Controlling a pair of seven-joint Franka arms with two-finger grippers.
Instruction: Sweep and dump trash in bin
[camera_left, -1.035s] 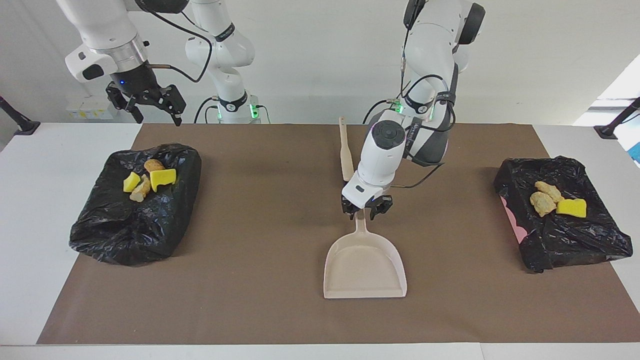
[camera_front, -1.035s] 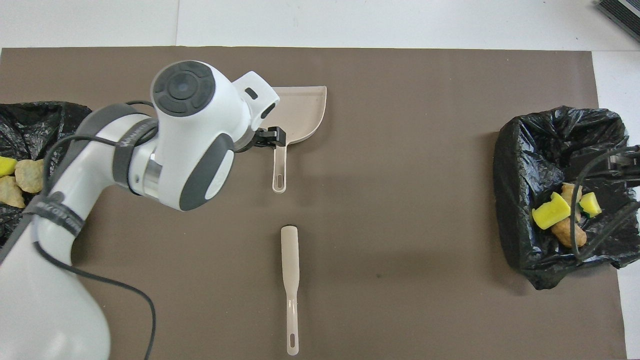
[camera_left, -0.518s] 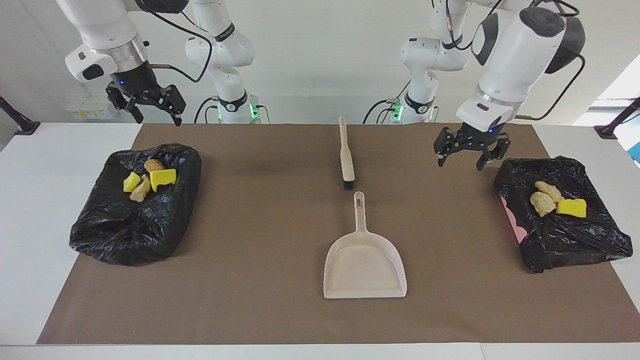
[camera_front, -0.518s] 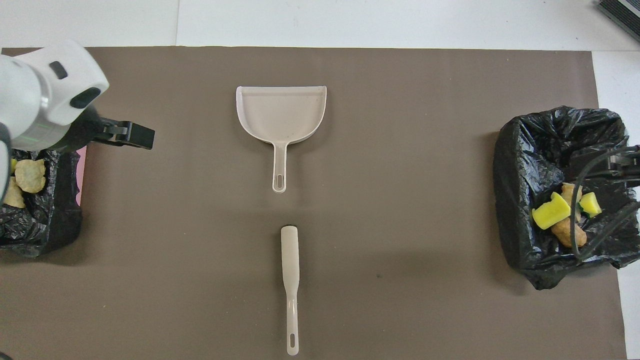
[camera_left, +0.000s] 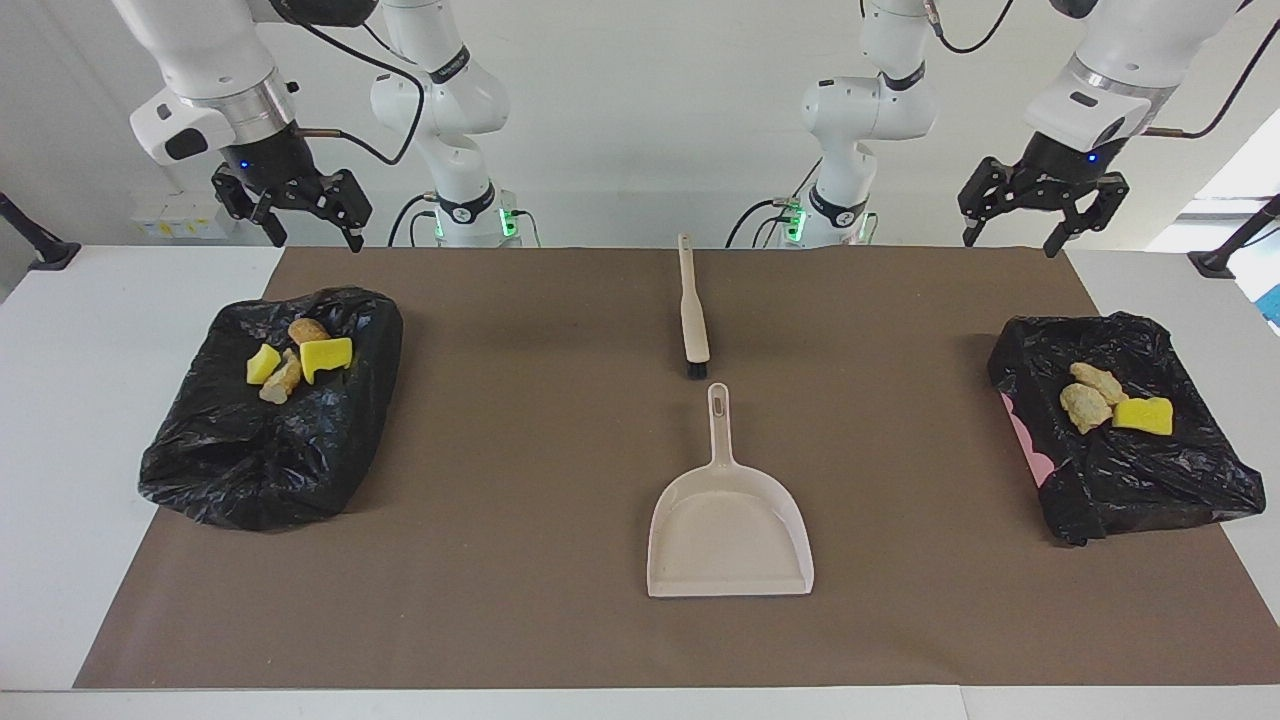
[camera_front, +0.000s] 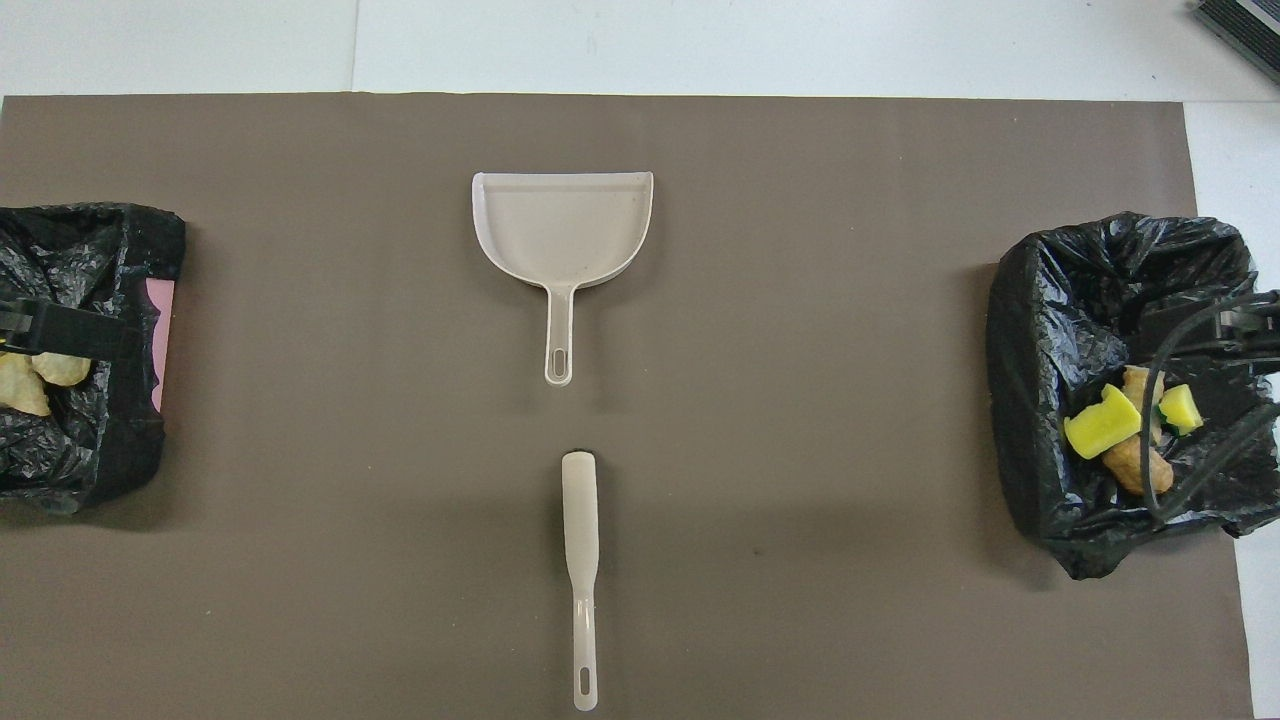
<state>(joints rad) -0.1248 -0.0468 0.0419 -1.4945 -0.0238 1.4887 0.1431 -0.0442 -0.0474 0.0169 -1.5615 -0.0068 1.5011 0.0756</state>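
The trash lies in two black-bagged bins. Several scraps (camera_left: 298, 357) sit in the bin (camera_left: 260, 450) at the right arm's end, also in the overhead view (camera_front: 1125, 432). Three scraps (camera_left: 1108, 402) sit in the bin (camera_left: 1150, 480) at the left arm's end. The beige dustpan (camera_left: 728, 530) lies mid-table with its handle toward the robots. The beige brush (camera_left: 692, 310) lies just nearer to the robots. My left gripper (camera_left: 1010, 240) is open and empty, raised at its own end. My right gripper (camera_left: 315, 235) is open and empty, raised and waiting at its end.
A brown mat (camera_left: 520, 480) covers the table's middle; white table (camera_left: 60, 420) shows at both ends. A pink bin wall (camera_front: 158, 340) shows under the bag at the left arm's end. The right arm's cable (camera_front: 1165, 400) hangs over its bin.
My left gripper has left the dustpan's handle, risen and swung to the left arm's end of the table. The dustpan and brush stay put. The right arm has not moved.
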